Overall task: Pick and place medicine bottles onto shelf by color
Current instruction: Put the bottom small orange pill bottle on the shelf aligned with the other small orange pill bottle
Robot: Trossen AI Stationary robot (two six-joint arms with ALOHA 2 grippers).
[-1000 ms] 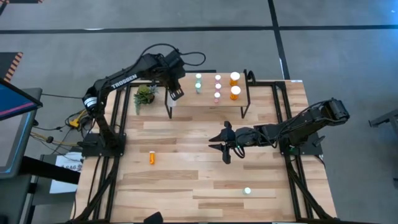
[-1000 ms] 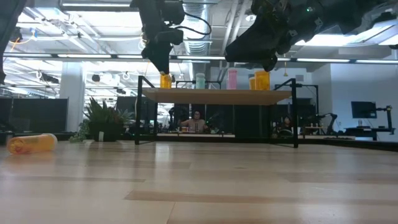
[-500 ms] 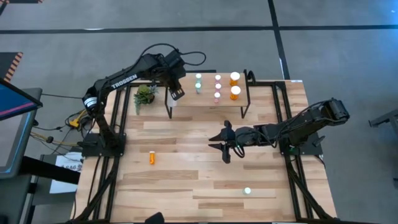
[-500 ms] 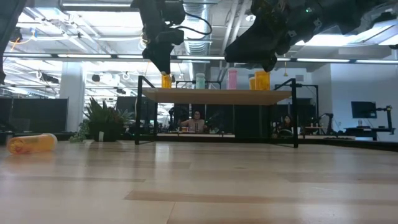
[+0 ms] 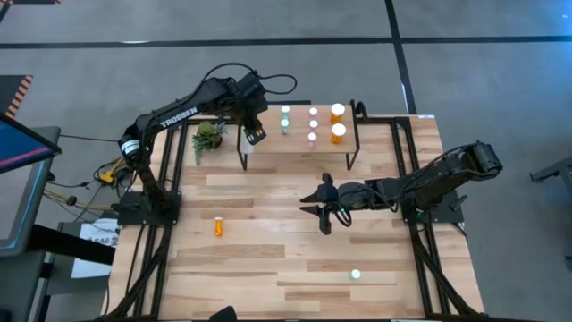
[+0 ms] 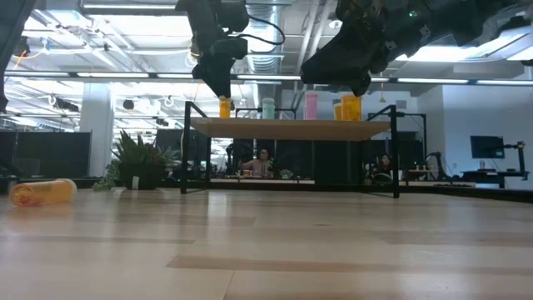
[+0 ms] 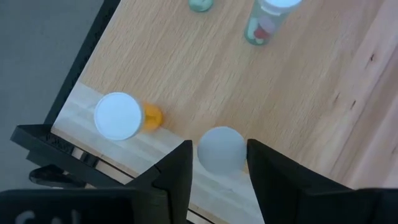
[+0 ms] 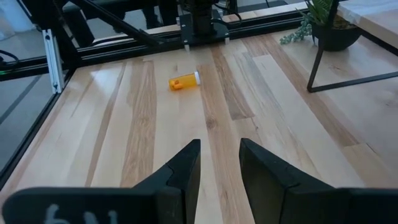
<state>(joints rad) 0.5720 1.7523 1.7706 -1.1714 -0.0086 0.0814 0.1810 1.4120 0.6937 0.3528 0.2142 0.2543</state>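
Our left claw [image 7: 217, 171] hovers over the shelf [image 5: 299, 141] end, fingers parted around a white-capped bottle [image 7: 221, 149], apparently releasing it beside the orange bottle [image 7: 124, 116]. Our right claw [image 5: 323, 208] waits, slightly parted and empty, over the counter [image 5: 268, 259].

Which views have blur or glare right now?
Left wrist view: the white cap between the left gripper's fingers is soft, out of focus. Low view: ceiling lights blow out, arms silhouetted. High view: even, no glare.
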